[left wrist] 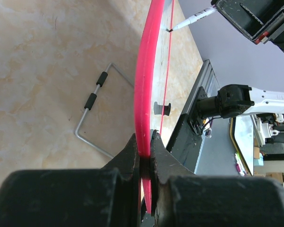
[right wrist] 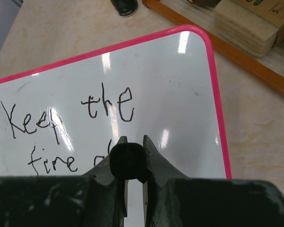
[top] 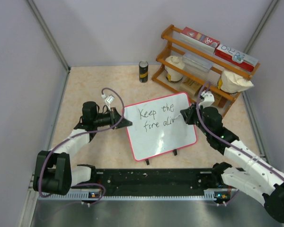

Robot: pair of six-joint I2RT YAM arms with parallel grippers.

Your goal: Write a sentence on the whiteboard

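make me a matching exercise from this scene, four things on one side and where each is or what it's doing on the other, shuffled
Things:
1. left hand
2. right hand
3. black can
4. red-and-white boxes

Places or states:
a. on the top shelf of the wooden rack
b. shut on the marker
c. shut on the rim of the whiteboard
d. standing on the table, left of the rack

Pairs: 1-c, 2-b, 3-d, 4-a
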